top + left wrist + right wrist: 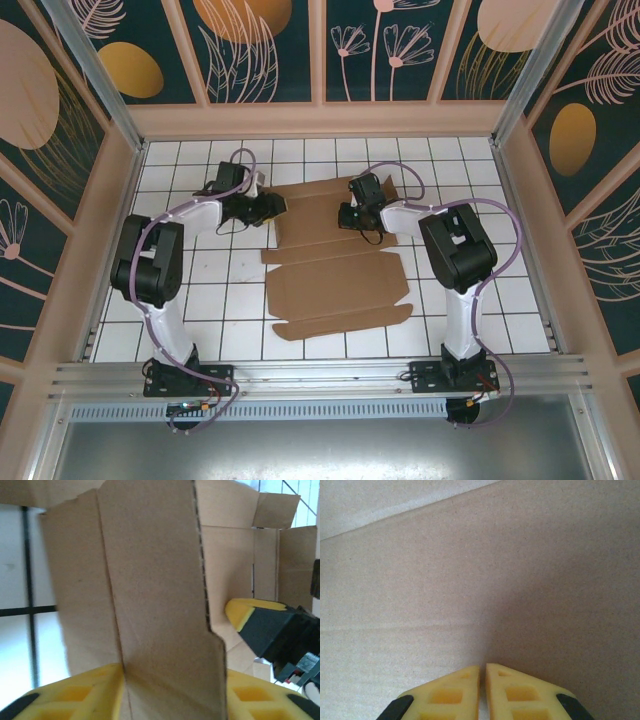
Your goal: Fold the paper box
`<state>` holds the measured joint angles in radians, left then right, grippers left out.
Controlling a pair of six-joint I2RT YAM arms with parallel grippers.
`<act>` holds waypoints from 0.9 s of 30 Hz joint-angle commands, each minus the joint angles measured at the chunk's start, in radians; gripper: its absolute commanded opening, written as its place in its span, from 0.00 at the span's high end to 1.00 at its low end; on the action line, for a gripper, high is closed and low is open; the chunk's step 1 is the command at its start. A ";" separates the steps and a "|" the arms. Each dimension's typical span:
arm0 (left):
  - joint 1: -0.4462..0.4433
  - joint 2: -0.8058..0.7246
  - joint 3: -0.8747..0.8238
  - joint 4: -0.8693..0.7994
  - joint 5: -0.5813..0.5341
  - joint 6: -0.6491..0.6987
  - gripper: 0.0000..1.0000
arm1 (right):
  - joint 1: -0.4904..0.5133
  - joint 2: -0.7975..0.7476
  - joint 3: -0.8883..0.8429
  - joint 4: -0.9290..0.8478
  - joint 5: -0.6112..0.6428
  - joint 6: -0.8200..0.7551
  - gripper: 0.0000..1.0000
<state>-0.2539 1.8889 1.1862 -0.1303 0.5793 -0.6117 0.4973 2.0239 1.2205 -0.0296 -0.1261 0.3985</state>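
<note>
The paper box [335, 285] is a brown die-cut cardboard sheet lying mostly flat on the white tiled table, with its far part between the two grippers. My left gripper [272, 208] is at the sheet's far left edge. In the left wrist view its yellow fingers [75, 695] stand apart, with a raised cardboard flap [155, 605] face-on between them, so the left gripper [175, 695] is open. My right gripper [347, 215] is over the far middle of the sheet. It [483, 667] is slightly open, tips down on bare cardboard [480, 580]. Its yellow fingertip [240, 612] shows beyond the flap.
The tiled table [200, 280] is fenced by a wooden frame with patterned walls [300, 40] on three sides. A metal rail [320, 375] carrying both arm bases runs along the near edge. Bare tiles lie left and right of the sheet.
</note>
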 commanded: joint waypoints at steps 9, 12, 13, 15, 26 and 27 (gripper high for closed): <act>-0.060 0.106 0.081 -0.009 -0.032 -0.004 0.26 | 0.014 0.056 -0.041 -0.103 0.011 0.010 0.85; -0.060 0.128 0.074 -0.003 -0.042 0.003 0.25 | 0.014 0.053 -0.040 -0.108 0.011 0.008 0.84; -0.060 0.132 0.067 0.004 -0.042 0.002 0.25 | 0.014 0.052 -0.038 -0.112 0.013 0.008 0.84; -0.061 0.143 0.058 0.014 -0.046 0.002 0.25 | 0.014 0.052 -0.035 -0.116 0.013 0.007 0.84; -0.061 0.022 0.069 -0.057 -0.156 0.031 0.27 | 0.010 0.036 -0.035 -0.129 -0.010 0.010 0.82; -0.062 -0.007 0.070 -0.082 -0.192 0.036 0.27 | 0.010 0.032 -0.035 -0.127 -0.015 0.010 0.82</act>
<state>-0.3233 1.9633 1.2472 -0.1181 0.5137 -0.6132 0.4992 2.0235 1.2209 -0.0292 -0.1314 0.3988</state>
